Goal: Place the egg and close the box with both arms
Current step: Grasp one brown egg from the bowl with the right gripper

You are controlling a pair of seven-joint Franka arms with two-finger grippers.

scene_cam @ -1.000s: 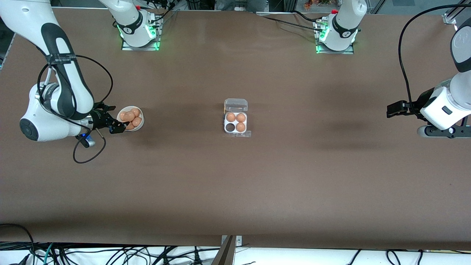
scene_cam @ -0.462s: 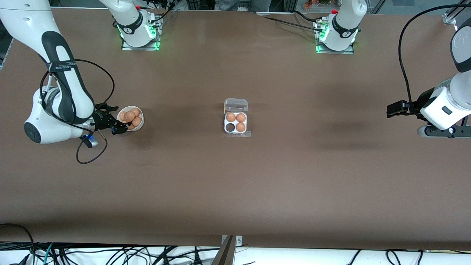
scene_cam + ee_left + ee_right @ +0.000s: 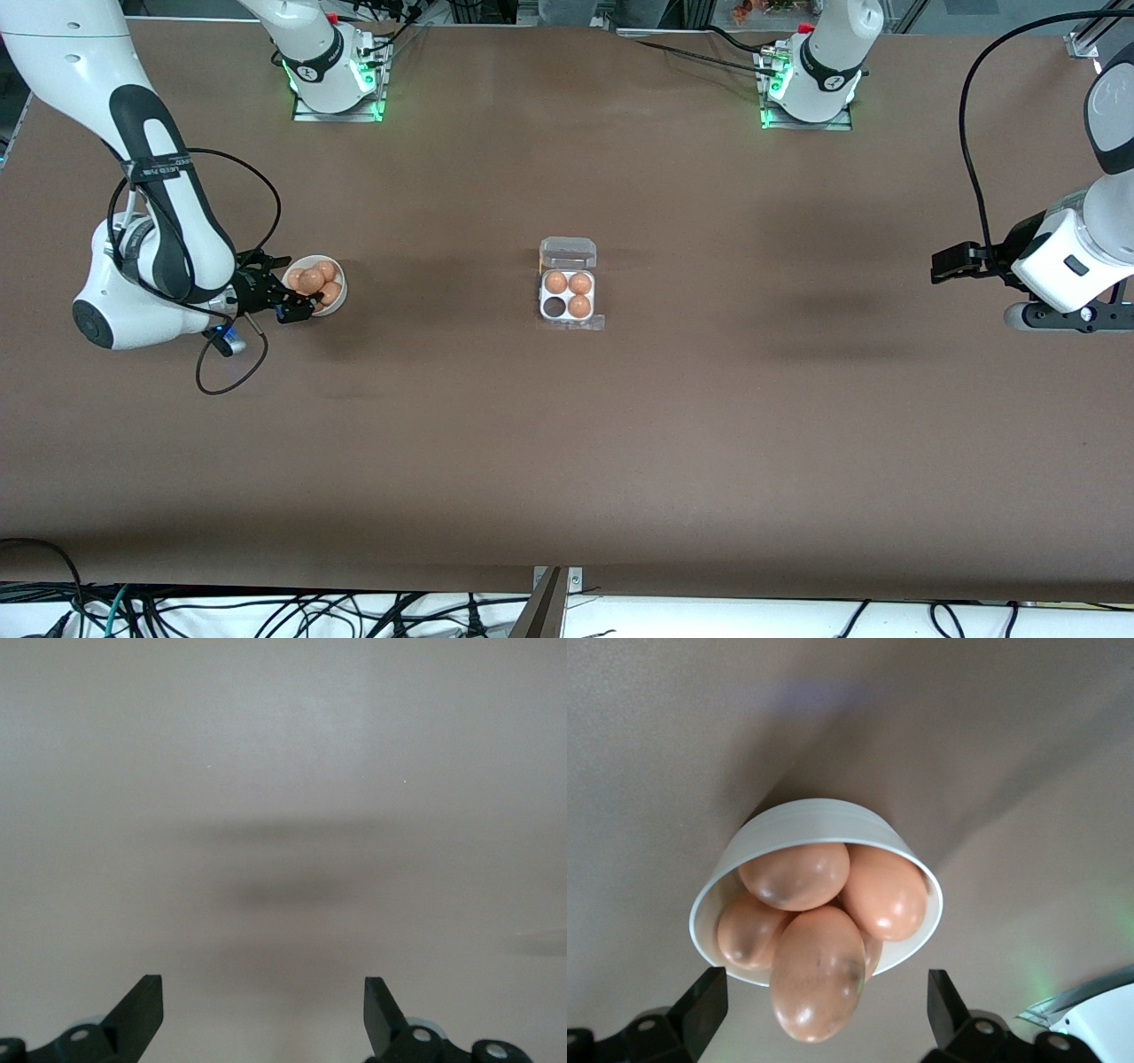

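The right arm's black two-finger gripper (image 3: 297,304) sits at the rim of a round white bowl (image 3: 339,293) heaped with light-brown eggs, toward the right arm's end of the brown desk (image 3: 567,443). Its fingers are spread wide either side of the nearest smooth light-brown oval egg (image 3: 818,973), gripping nothing. The small clear plastic four-cell egg box (image 3: 567,297) lies mid-desk, lid open, three cells filled. The left arm waits, its black gripper (image 3: 944,264) open and empty over bare desk.
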